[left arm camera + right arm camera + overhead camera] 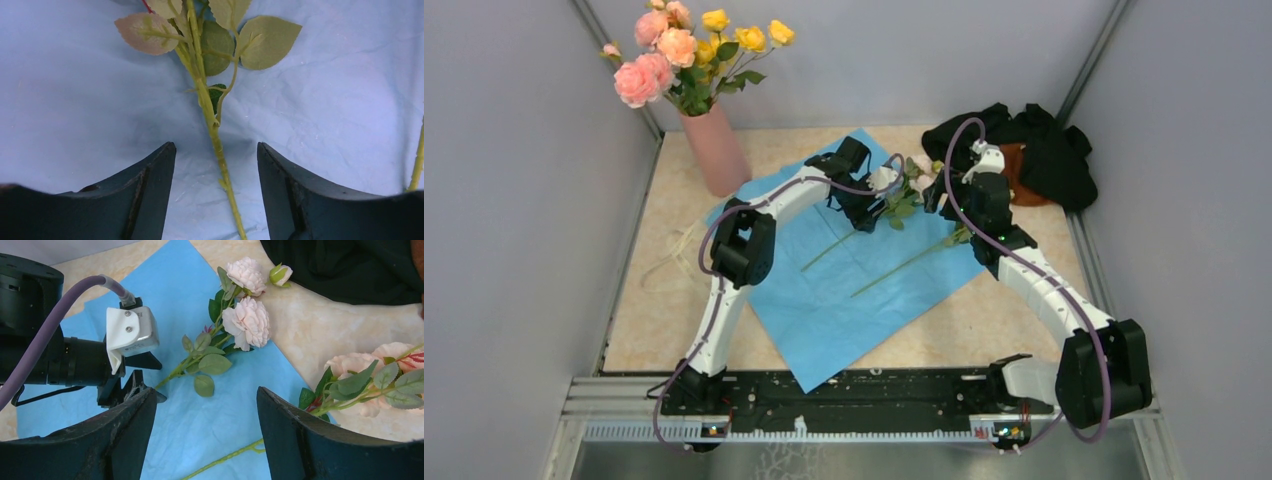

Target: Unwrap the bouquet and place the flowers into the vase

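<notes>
Left wrist view: a flower stem [214, 130] is seen flat on the blue paper [75, 100], straddled by the left tool [216, 150], open, empty. Judged light, thin, bendy; bare stem below leaves preferred. Right tool [205, 395] likewise open.

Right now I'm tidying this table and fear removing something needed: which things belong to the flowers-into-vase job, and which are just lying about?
Belonging to the job:
tall salmon-pink cylindrical vase, with pink and yellow roses in it
pale pink roses on long green stems, lying loose
opened blue wrapping paper under them

Just lying about:
black and brown cloth heap at the far right
</notes>
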Motion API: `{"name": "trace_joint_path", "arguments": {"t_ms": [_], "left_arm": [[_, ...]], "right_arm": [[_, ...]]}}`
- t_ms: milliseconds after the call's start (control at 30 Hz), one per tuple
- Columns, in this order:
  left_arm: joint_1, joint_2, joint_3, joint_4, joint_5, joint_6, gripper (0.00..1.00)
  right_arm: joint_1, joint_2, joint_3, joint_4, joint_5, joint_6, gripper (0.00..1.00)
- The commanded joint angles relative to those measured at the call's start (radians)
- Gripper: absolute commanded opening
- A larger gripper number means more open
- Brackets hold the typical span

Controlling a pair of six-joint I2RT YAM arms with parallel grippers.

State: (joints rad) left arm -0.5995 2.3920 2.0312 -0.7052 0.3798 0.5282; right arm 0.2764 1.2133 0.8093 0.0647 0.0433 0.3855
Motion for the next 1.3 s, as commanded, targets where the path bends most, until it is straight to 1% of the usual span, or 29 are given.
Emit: {"name": "trace_joint_path", "arguments": {"t_ms": [0, 133, 167, 200, 333, 367, 500, 567, 667, 733, 867, 1000, 1067, 1100, 1267], "left_arm": [[-0.005, 0.019, 0.029, -0.045, -0.040, -0.014, 0.65], [-0.007, 0.034, 0.031, -0.070, -0.056, -0.024, 0.59], [-0.007, 0.038, 0.031, -0.073, -0.063, -0.026, 0.55], [-0.007, 0.042, 0.031, -0.077, -0.068, -0.028, 0.42], [-0.007, 0.048, 0.032, -0.083, -0.057, -0.028, 0.03], [-0.007, 0.046, 0.031, -0.083, -0.052, -0.027, 0.00], [-0.006, 0.030, 0.028, -0.064, -0.063, -0.033, 0.00], [-0.006, -0.006, 0.007, -0.030, -0.072, -0.055, 0.00], [-0.005, -0.121, -0.096, 0.133, -0.076, -0.094, 0.00], [-0.005, -0.196, -0.153, 0.231, -0.114, -0.126, 0.00], [0.008, -0.325, -0.264, 0.435, -0.235, -0.208, 0.00], [0.012, -0.443, -0.385, 0.628, -0.302, -0.293, 0.00], [0.013, -0.488, -0.420, 0.683, -0.316, -0.313, 0.00], [0.013, -0.507, -0.431, 0.696, -0.342, -0.325, 0.00], [0.026, -0.636, -0.535, 0.927, -0.523, -0.327, 0.00]], "right_arm": [[-0.012, -0.027, -0.005, 0.051, -0.004, -0.013, 0.73], [-0.012, -0.026, -0.008, 0.056, -0.009, -0.011, 0.73], [-0.012, -0.026, -0.009, 0.058, -0.011, -0.011, 0.73], [-0.013, -0.025, -0.009, 0.058, -0.011, -0.010, 0.73], [-0.012, -0.026, -0.009, 0.060, -0.013, -0.011, 0.73], [-0.013, -0.027, -0.009, 0.060, -0.012, -0.011, 0.73], [-0.014, -0.027, -0.009, 0.061, -0.012, -0.011, 0.73], [-0.014, -0.025, -0.010, 0.061, -0.012, -0.010, 0.73], [-0.014, -0.023, -0.012, 0.062, -0.012, -0.013, 0.73], [-0.014, -0.022, -0.012, 0.061, -0.013, -0.013, 0.73], [-0.014, -0.024, -0.012, 0.065, -0.015, -0.013, 0.73], [-0.014, -0.021, -0.022, 0.080, -0.029, -0.008, 0.73], [-0.014, -0.017, -0.025, 0.085, -0.034, -0.006, 0.73], [-0.014, -0.014, -0.025, 0.087, -0.038, -0.006, 0.73], [-0.014, -0.004, -0.031, 0.096, -0.040, 0.003, 0.73]]}}
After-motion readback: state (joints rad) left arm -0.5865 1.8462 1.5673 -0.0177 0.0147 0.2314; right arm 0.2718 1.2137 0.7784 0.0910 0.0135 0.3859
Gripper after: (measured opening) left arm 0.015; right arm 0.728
